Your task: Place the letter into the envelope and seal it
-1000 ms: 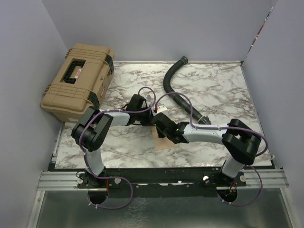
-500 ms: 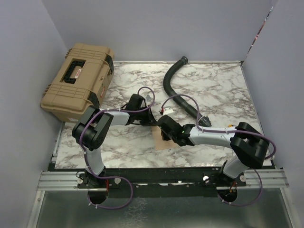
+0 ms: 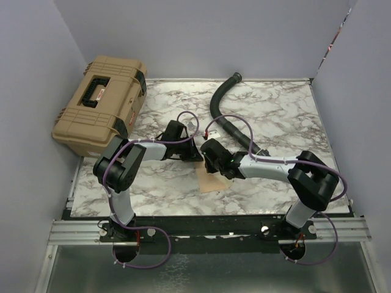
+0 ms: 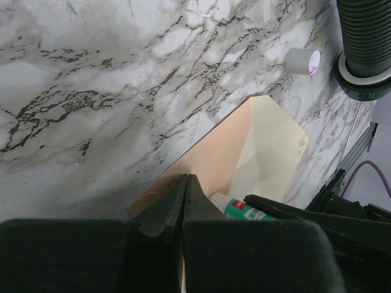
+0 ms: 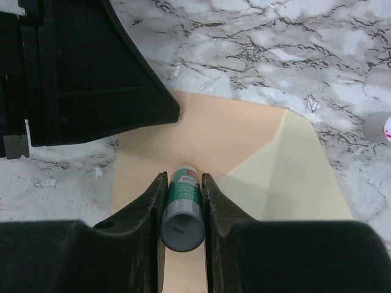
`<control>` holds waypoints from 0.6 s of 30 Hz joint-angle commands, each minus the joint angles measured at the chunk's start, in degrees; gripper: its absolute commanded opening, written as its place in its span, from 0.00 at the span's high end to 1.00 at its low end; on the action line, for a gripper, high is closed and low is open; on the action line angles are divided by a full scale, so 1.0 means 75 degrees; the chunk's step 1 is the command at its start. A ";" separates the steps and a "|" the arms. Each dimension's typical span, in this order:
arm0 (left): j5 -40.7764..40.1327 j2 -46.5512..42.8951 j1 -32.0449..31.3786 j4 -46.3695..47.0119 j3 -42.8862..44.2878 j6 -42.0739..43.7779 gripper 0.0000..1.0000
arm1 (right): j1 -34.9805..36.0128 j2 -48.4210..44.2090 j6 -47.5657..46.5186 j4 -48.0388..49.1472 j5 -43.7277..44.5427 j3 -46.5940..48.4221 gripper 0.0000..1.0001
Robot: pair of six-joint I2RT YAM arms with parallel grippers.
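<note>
My right tool (image 5: 182, 178) grasps a glue stick (image 5: 182, 207), its tip on the envelope (image 5: 244, 152). My left tool (image 4: 185, 183), clenched, touches the envelope's edge.

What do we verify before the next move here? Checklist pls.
1. right gripper clamped on glue stick: ok.
2. cap off the stick, lying apart from it: ok.
3. flap open, cream side up: ok.
4. Stick tip over the envelope by the flap fold: ok; contact: cannot tell.
5. left gripper shut at the envelope's edge; firm hold on the paper: cannot tell.
6. letter inside: cannot tell, not visible.
</note>
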 commanded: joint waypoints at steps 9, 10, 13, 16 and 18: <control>-0.1062 0.0950 -0.0075 -0.1286 -0.0207 0.0254 1.00 | 0.0490 -0.0206 -0.0163 -0.0709 -0.1092 -0.0462 0.99; -0.1046 0.0981 -0.0052 -0.1295 -0.0201 0.0222 1.00 | 0.0542 -0.0200 -0.0112 -0.0749 -0.1108 -0.0487 0.99; -0.1090 0.1025 -0.0022 -0.1297 -0.0211 0.0182 1.00 | 0.0635 -0.0212 0.0036 -0.0856 -0.1086 -0.0616 0.99; -0.1098 0.1009 0.0013 -0.1297 -0.0229 0.0173 1.00 | 0.0653 -0.0335 0.0231 -0.1057 -0.0919 -0.0700 0.99; -0.1085 0.0992 0.0042 -0.1297 -0.0245 0.0170 1.00 | 0.0651 -0.0440 0.0394 -0.1177 -0.0692 -0.0737 0.99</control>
